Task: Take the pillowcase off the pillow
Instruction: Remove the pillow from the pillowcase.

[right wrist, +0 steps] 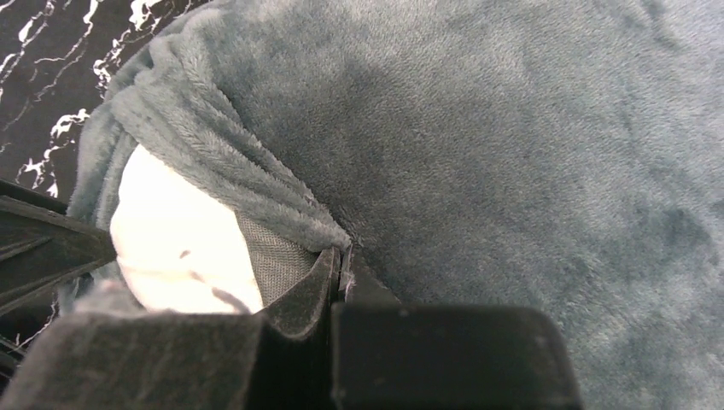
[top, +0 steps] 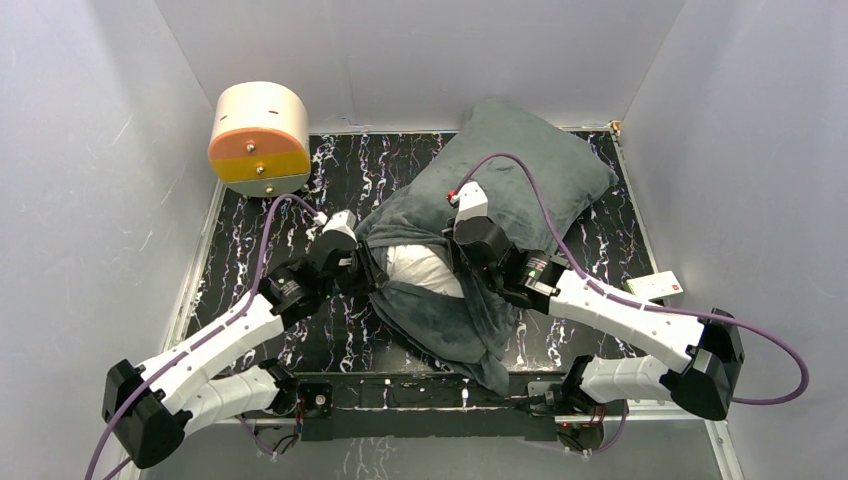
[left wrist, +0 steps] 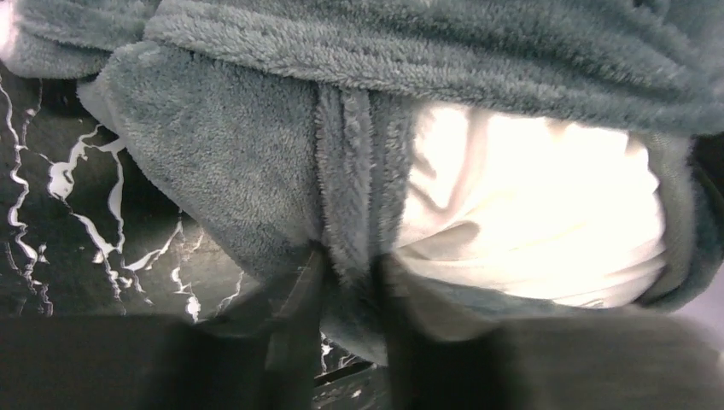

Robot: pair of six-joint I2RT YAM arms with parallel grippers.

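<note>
Far left, a cream-and-orange cylinder [top: 260, 138] sits at the back corner of the black marbled desk [top: 250, 250]. On to the left tool [left wrist: 350, 342] — its fingers [left wrist: 299, 329] stand apart either side of a plush hem of the pillowcase [left wrist: 230, 171]. The fold fills the gap, but whether it is pinched I cannot tell. Centre of the desk, the pillow [top: 425, 268] shows white through the case's mouth, bulging out between the two arms. The rest of it is inside the case. The pillowcase lies grey side up, running diagonally from the near middle to the far right corner. Then the right tool [right wrist: 339, 269] — jaws together, clamped on the rolled edge of the case just beside the exposed pillow. Far right, a small white card [top: 658, 287] lies by the desk edge.
</note>
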